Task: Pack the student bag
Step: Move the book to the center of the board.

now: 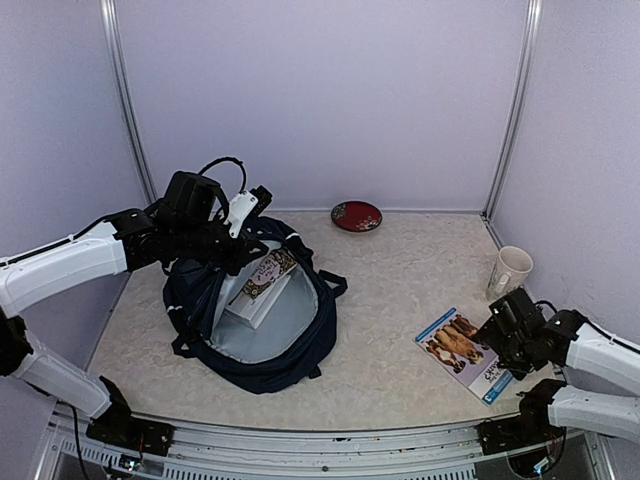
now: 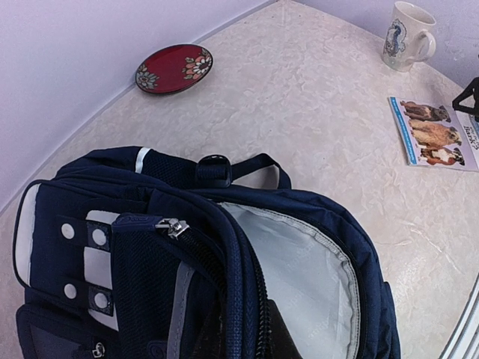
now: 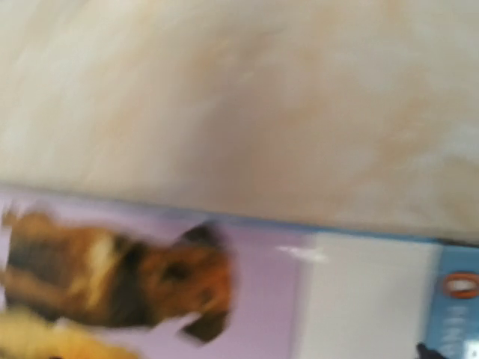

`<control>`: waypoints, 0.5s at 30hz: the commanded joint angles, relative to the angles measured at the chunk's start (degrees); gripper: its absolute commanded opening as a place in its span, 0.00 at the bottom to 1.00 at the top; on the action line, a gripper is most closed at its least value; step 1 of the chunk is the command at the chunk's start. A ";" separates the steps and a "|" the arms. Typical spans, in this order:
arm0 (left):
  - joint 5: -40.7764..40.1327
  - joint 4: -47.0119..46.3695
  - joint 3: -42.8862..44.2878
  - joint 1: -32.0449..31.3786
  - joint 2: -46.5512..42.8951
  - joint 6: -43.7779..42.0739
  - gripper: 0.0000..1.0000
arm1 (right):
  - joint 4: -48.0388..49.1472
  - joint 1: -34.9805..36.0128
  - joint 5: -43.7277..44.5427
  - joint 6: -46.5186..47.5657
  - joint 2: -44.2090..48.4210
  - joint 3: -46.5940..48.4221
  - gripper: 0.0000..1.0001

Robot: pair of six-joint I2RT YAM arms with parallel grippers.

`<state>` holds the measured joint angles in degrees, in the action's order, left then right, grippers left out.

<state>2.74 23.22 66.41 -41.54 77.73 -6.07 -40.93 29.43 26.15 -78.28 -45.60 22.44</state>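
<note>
The student bag (image 1: 322, 325) lies open on the table, navy with a light grey lining; a white box (image 1: 252, 302) and a patterned book (image 1: 268, 272) lie inside. My left gripper (image 1: 238, 240) is at the bag's far rim. In the left wrist view it (image 2: 243, 340) is shut on the zippered edge of the bag (image 2: 314, 206), with dark fingers on either side of the rim. My right gripper (image 1: 503, 335) hovers low over the right part of a dog-picture book (image 1: 455, 345), which shows in the lower part of the blurred right wrist view (image 3: 150, 277). Its fingers hardly show.
A white mug (image 1: 510, 270) stands at the right, beyond the dog book. A red patterned plate (image 1: 357, 215) lies by the back wall. Walls close in the table at the back and on both sides. The mug (image 2: 408, 34) and plate (image 2: 174, 67) also show in the left wrist view.
</note>
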 commanded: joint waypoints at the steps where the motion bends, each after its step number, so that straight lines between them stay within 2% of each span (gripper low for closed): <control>1: 2.37 -6.66 1.87 -0.38 -1.14 0.85 0.00 | 0.56 -6.10 -1.29 -7.53 6.53 -5.67 1.00; 8: 2.14 -6.65 1.85 -0.51 -1.13 0.76 0.00 | 1.98 -15.70 -4.57 1.34 -1.56 -1.88 1.00; 11: 2.00 -6.66 1.82 -0.48 -1.25 0.70 0.00 | 5.60 -18.55 -9.87 4.72 -5.29 -1.96 1.00; 15: 1.49 -6.73 1.70 -0.47 -1.32 0.53 0.00 | 13.56 -18.83 -17.33 10.30 -10.11 -2.73 0.99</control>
<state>2.57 23.22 66.41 -41.56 77.73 -6.07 -36.12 11.38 19.27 -74.50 -51.90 20.25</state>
